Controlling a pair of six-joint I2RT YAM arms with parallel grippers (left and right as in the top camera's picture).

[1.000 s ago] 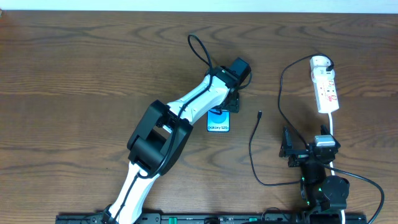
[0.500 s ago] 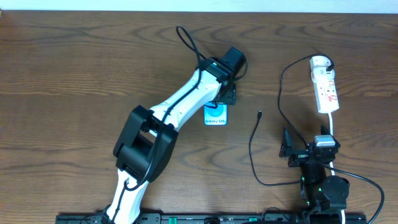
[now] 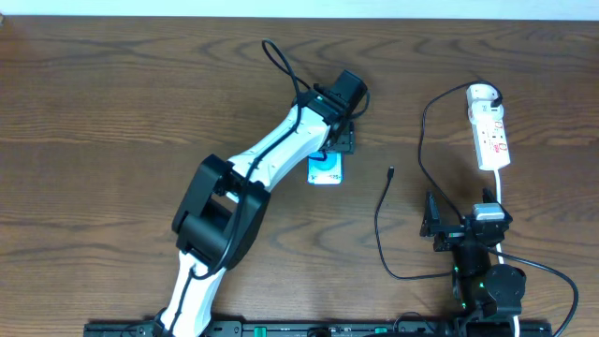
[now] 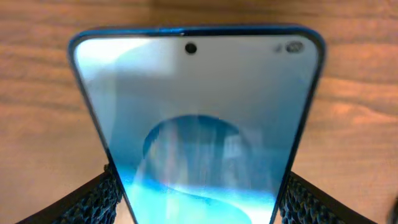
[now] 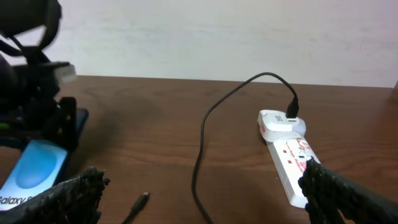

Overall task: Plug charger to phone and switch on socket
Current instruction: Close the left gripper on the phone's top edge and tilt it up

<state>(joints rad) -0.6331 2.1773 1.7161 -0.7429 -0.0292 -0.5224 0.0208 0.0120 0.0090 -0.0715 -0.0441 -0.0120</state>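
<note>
My left gripper (image 3: 343,143) is clamped on the phone (image 3: 325,169). In the left wrist view its two fingers (image 4: 93,200) press on the long edges of the handset, and the front camera hole faces the wrist camera. From the right wrist view the phone looks tilted, the gripped end raised off the wooden table (image 3: 112,112). Just to its right the charger (image 3: 378,221) lies loose, with its small plug tip pointing up the table, clear of the phone. The black cable loops round to the rounded end of the socket (image 3: 490,131), where it is plugged in. My right gripper (image 5: 202,186) hangs near the table's front edge with its jaws spread wide on nothing, beside the strip's white cord (image 3: 503,187).
</note>
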